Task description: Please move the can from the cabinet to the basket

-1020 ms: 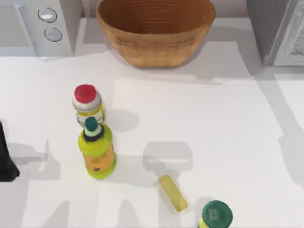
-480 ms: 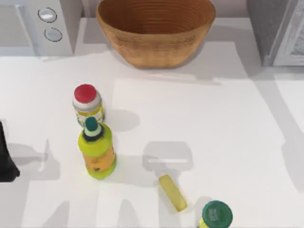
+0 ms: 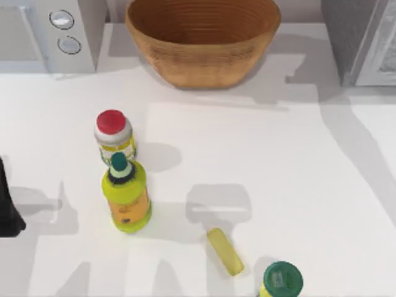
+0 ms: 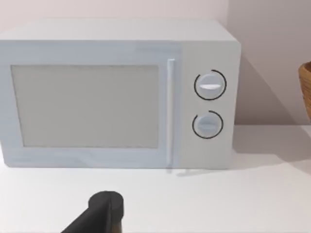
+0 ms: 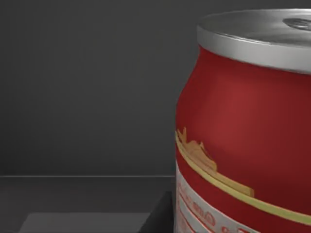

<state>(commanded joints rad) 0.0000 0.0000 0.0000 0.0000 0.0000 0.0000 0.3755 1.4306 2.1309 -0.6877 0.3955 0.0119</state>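
Right gripper state: I cannot tell, only one dark fingertip visible on that arm's wrist camera, just left of the can. What I do get there is the can (image 5: 243,126) up close: shiny silver lid with a raised rim, deep red body bulging out below the shoulder, a thin gold band running diagonally across it, a small gold emblem above the band, a pale label panel with red print under it. It stands upright against dark grey walls with a dark floor and a paler patch low down, so it sits inside a dark enclosure; I read that as the cabinet interior.

From above, the cabinet (image 3: 346,37) is at the table's far right corner, grey box with a pale framed door (image 3: 383,55). The basket (image 3: 204,59) is at the far centre, tan woven, ribbed walls, well apart from the cabinet.

Left arm (image 3: 7,207) is parked at the table's left edge, a dark shape; its finger state I cannot tell either. Its wrist camera faces the white microwave (image 4: 116,97) with two round knobs, at the far left.

On the white table (image 3: 278,173): red-capped jar (image 3: 114,136) just behind a yellow-green bottle (image 3: 126,195) with a dark green cap, left of centre. A flat yellow bar (image 3: 225,251) lies near the front, with a green-capped bottle (image 3: 281,279) just beside it at the front edge.
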